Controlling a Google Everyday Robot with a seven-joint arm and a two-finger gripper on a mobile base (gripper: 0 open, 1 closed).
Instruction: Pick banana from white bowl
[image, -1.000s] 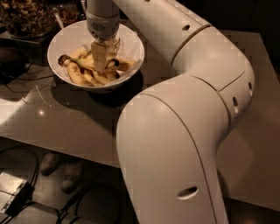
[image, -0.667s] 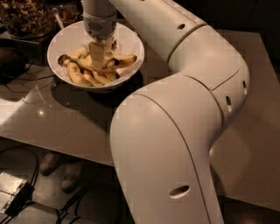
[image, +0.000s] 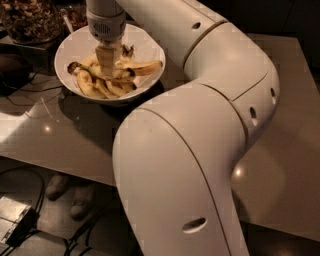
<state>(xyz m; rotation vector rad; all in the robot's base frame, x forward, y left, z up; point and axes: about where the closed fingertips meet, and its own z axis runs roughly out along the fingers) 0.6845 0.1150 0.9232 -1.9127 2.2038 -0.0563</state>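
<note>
1. Your gripper (image: 107, 59) is low inside the white bowl (image: 75, 47), pointing straight down into the fruit, a little left of the bowl's middle.
2. It is about half open, but you cannot tell whether it has hold of anything: its tip is sunk among the bananas and the wrist housing hides the rest.
3. The banana (image: 89, 70) you want lies across the bowl. Its blackened stem end points to the counter's left edge, and its streaked body runs right, passing beneath the gripper.
4. The other bananas (image: 97, 89) are heaped under and beside it on the near side of the bowl. A cleaner yellow one (image: 146, 67) reaches toward the bowl's right rim.
5. The bowl stands on the counter (image: 75, 135) close to its far left corner, upright.
6. A clear container of brown granola (image: 30, 20) sits just beyond the bowl, at that same far left corner.
7. The arm (image: 200, 100) bends over the middle of the counter and fills the near side of your view.
8. Dark cables (image: 25, 97) trail over the left edge.
</note>
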